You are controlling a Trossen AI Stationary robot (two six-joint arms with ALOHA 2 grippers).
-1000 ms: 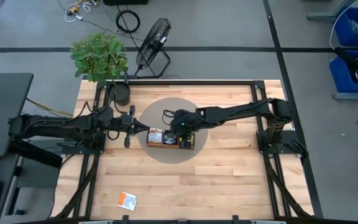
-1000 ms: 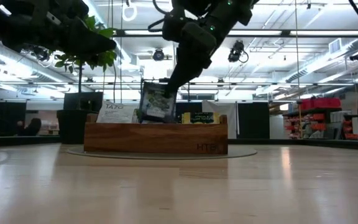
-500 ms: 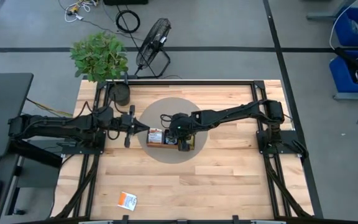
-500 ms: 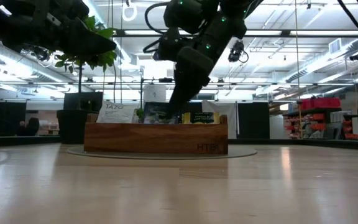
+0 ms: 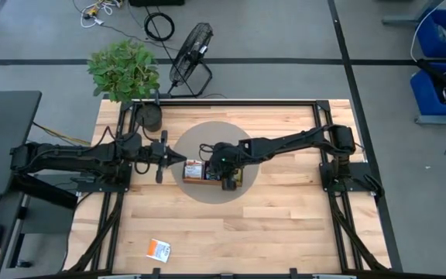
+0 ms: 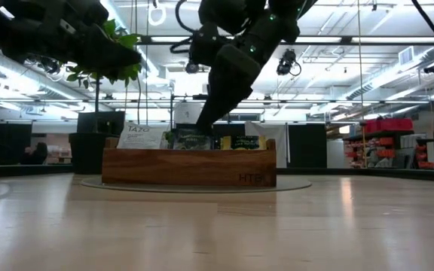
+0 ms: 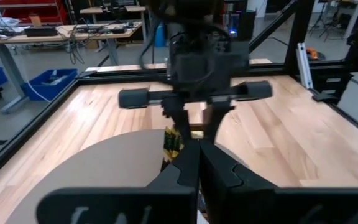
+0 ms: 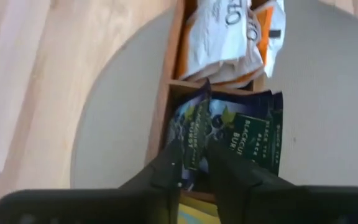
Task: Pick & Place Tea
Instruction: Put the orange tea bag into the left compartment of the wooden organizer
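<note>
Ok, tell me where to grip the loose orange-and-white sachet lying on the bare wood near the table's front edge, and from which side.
The orange-and-white sachet lies flat on the table, apart from the tray, with nothing touching it. Coming straight down from above and pinching across two opposite edges probably suits it best, since no upright edge is offered. The left gripper sits nearer that side.

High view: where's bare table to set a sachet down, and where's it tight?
Free: the wide front strip of the table, between the round mat and the front edge, except where a loose sachet lies at its left. Also free behind the mat. Tight: the tray, with the right gripper in it and the left gripper alongside.
</note>
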